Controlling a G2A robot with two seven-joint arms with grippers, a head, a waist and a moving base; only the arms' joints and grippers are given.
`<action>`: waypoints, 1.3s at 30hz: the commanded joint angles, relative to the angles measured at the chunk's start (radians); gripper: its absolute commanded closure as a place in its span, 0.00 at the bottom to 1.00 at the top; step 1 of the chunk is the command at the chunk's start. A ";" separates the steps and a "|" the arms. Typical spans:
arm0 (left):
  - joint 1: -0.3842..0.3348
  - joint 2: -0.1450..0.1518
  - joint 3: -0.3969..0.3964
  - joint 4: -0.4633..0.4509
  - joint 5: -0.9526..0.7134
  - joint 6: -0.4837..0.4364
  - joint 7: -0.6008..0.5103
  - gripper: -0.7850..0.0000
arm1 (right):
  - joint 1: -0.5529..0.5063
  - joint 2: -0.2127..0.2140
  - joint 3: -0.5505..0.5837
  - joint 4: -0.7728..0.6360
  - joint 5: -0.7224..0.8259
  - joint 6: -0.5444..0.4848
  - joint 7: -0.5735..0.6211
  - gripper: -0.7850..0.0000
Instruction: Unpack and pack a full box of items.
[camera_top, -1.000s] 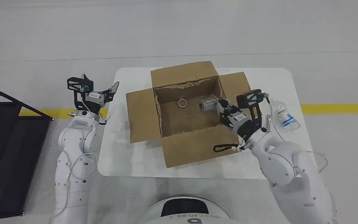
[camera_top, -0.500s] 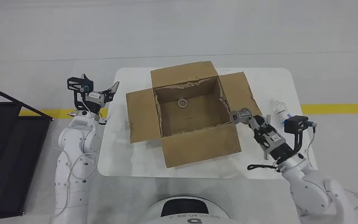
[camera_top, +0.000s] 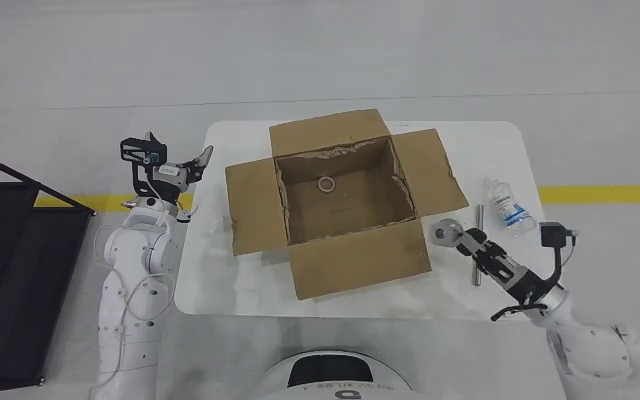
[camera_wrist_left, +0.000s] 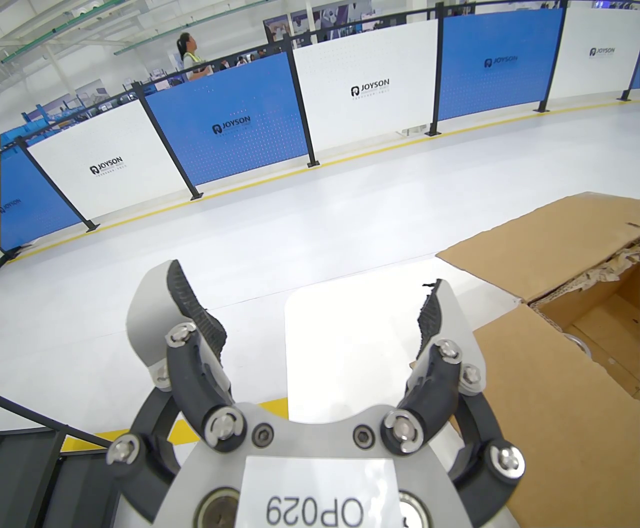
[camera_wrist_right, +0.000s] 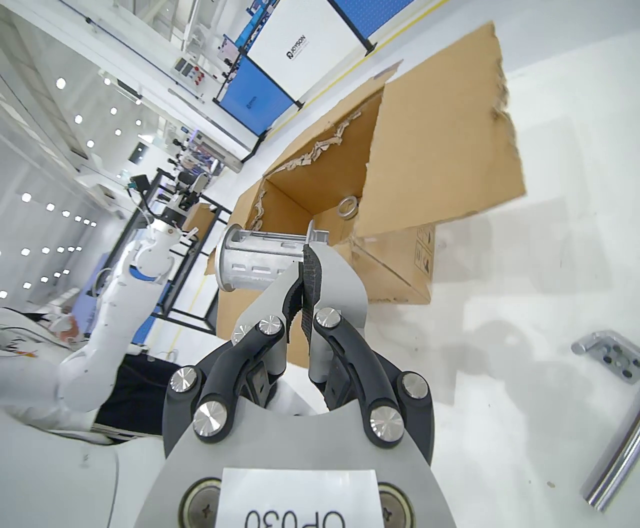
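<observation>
An open cardboard box (camera_top: 346, 205) stands in the middle of the white table (camera_top: 480, 140), flaps spread. A small metal ring (camera_top: 325, 185) lies on its floor, also seen as the ring (camera_wrist_right: 348, 206) from the right wrist. My right gripper (camera_top: 462, 240) is shut on the flange of a grey metal cylinder (camera_top: 446, 232), held just off the box's right flap; the cylinder (camera_wrist_right: 260, 257) sticks out sideways from the gripper (camera_wrist_right: 309, 260). My left gripper (camera_wrist_left: 305, 305) is open and holds nothing, raised off the table's left end, the gripper (camera_top: 200, 160) well left of the box (camera_wrist_left: 560, 320).
A clear plastic bottle (camera_top: 508, 206) and a thin metal handle bar (camera_top: 479, 245) lie on the table right of the box; the handle (camera_wrist_right: 612, 415) is close to my right gripper. A dark rack (camera_top: 25, 260) stands left of the table.
My right gripper lifted the metal cylinder out of the box and carried it right and toward the table's front, past the right flap. The left arm has not moved.
</observation>
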 joint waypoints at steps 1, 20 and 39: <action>0.000 0.000 0.000 0.000 0.000 0.000 0.000 0.00 | 0.010 0.008 0.031 0.085 0.153 -0.019 0.094 1.00; 0.000 0.000 0.000 0.000 0.000 0.000 0.000 0.00 | 0.241 0.051 0.035 0.622 0.313 0.107 0.398 1.00; 0.000 0.000 0.000 0.000 0.000 0.000 0.000 0.00 | 0.425 0.068 -0.003 0.943 0.304 0.113 0.410 1.00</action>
